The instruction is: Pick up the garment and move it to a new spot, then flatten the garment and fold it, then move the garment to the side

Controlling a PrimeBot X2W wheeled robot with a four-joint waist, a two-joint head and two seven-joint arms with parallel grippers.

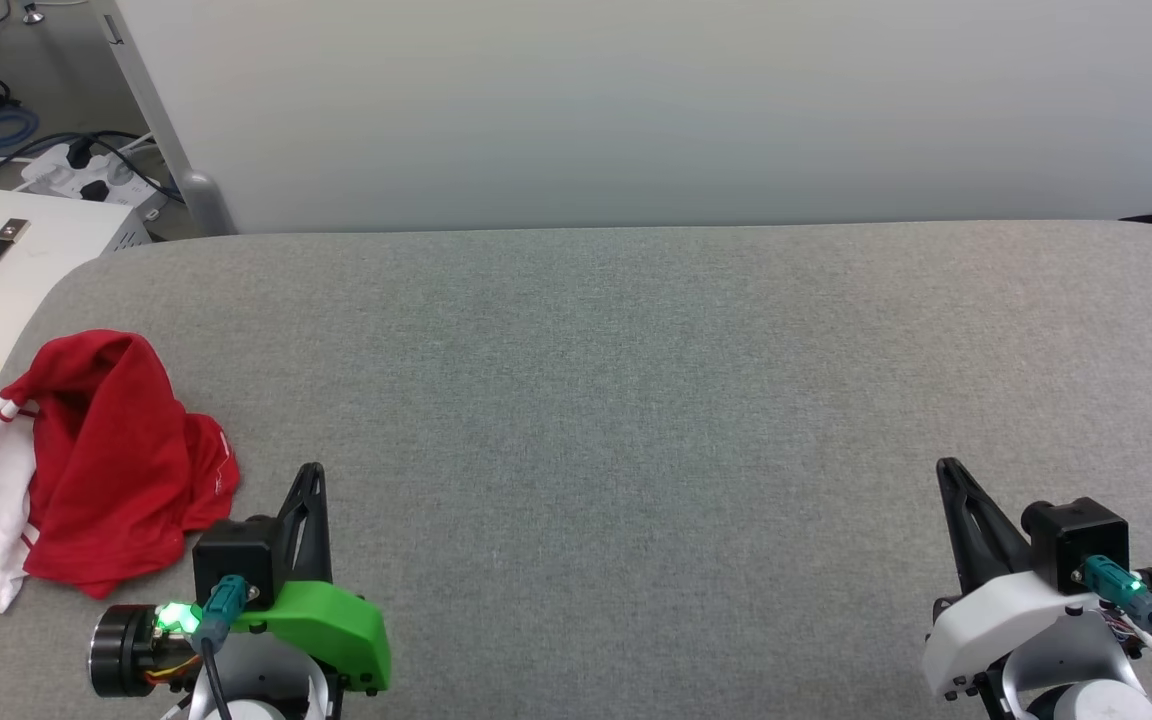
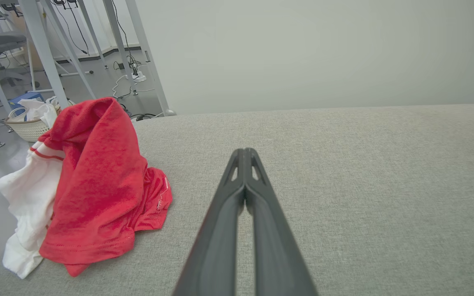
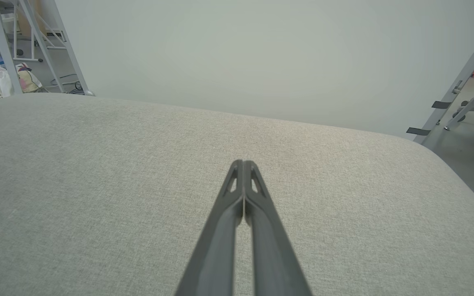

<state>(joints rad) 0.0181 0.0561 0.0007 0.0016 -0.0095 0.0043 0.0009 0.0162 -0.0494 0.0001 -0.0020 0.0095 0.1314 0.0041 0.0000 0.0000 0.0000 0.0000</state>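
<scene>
Lying crumpled at the grey table's (image 1: 636, 400) left edge: red-and-white jersey T-shirt (image 1: 111, 470), ungrasped. My left jaws, together, sat nearest, likely for the pick-up; right jaws, together, well apart.

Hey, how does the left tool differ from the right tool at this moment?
The left tool sits on a green mount; the right tool sits on a white mount. The left tool is close beside the crumpled red-and-white shirt; the right tool is far from it, over grey padding. Both are shut, empty and point forward.
</scene>
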